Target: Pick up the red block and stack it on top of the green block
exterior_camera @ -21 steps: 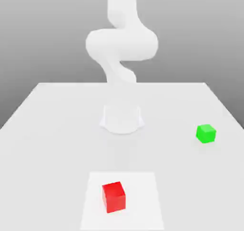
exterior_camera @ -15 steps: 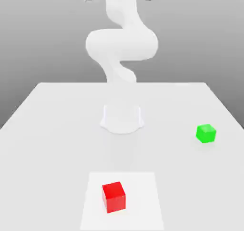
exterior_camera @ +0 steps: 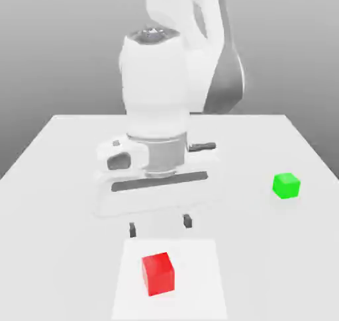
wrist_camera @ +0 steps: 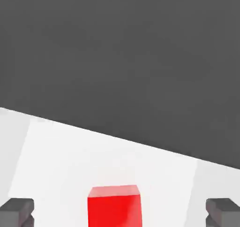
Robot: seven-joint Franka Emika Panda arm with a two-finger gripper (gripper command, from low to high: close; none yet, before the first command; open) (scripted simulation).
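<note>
Clearly your gripper hung wide open and empty, just behind the red block on its pale square; you needed to center the jaws before descending.

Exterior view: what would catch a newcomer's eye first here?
The big white arm looms mid-table, its open claw hanging just behind the red block, which sits on a paler square patch at the near edge. A smaller green block sits alone toward the exterior view's right.
</note>
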